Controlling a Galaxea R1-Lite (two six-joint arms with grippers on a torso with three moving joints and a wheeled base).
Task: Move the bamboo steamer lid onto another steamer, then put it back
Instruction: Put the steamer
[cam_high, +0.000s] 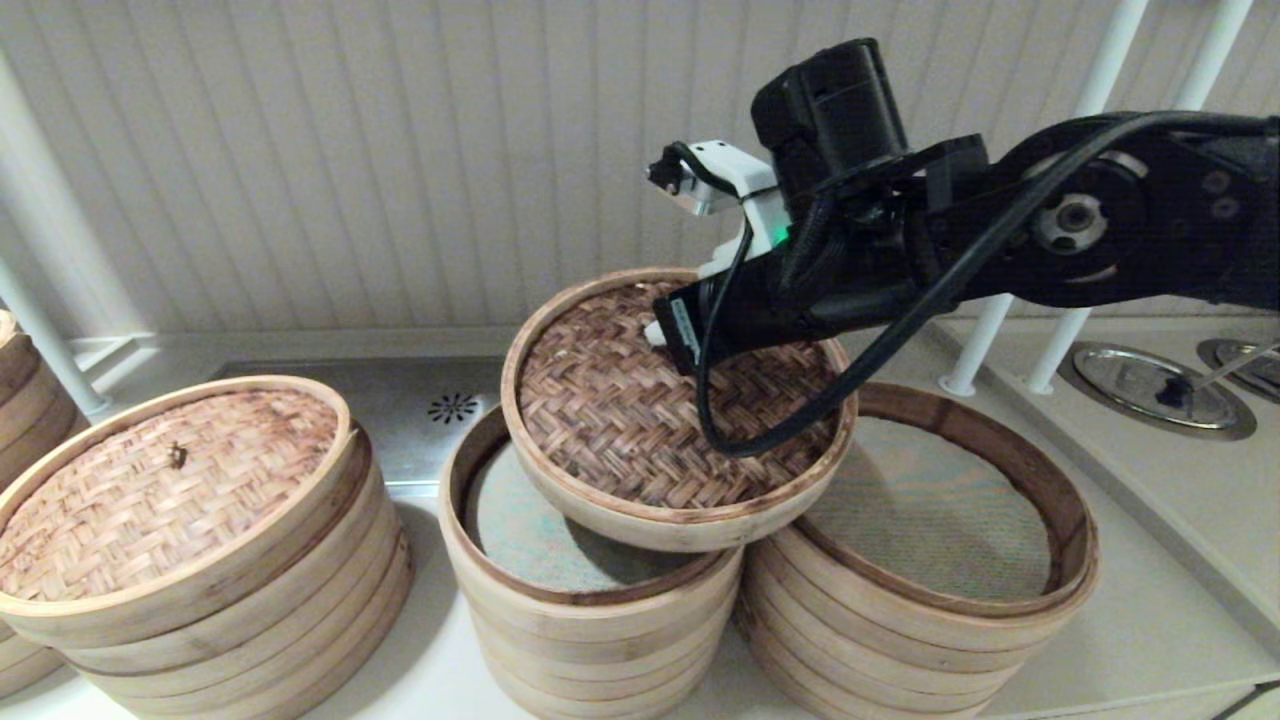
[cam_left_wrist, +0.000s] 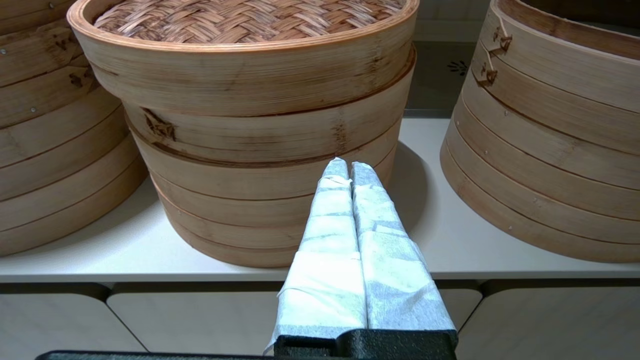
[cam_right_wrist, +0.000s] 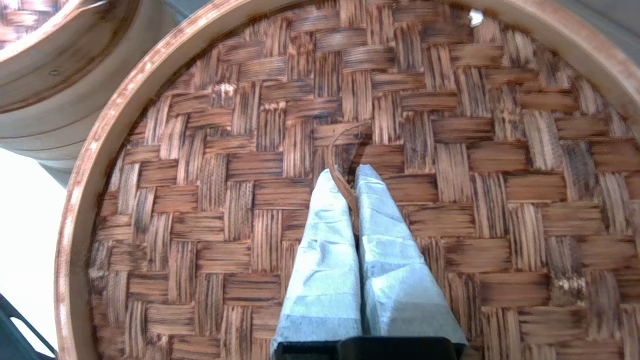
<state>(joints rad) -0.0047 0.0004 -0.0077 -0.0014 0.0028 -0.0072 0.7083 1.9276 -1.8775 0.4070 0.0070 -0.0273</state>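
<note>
The bamboo steamer lid (cam_high: 640, 420), dark herringbone weave with a pale rim band, hangs tilted in the air over the gap between two open stacks. My right gripper (cam_right_wrist: 347, 172) is shut on the thin bamboo loop (cam_right_wrist: 336, 145) at the centre of the lid (cam_right_wrist: 450, 150). In the head view my right arm (cam_high: 850, 260) partly hides that gripper. The other steamer (cam_high: 950, 510), with a reddish-brown top ring and grey-green liner, stands at the right, partly under the lid. My left gripper (cam_left_wrist: 349, 167) is shut and empty, low before the counter's front edge.
A stack with a pale top ring and whitish liner (cam_high: 540, 540) stands in the middle, under the lid's lower edge. A stack bearing the tan lid (cam_high: 170, 500) stands at left. White poles (cam_high: 985, 330) and round metal covers (cam_high: 1150, 390) are at the back right.
</note>
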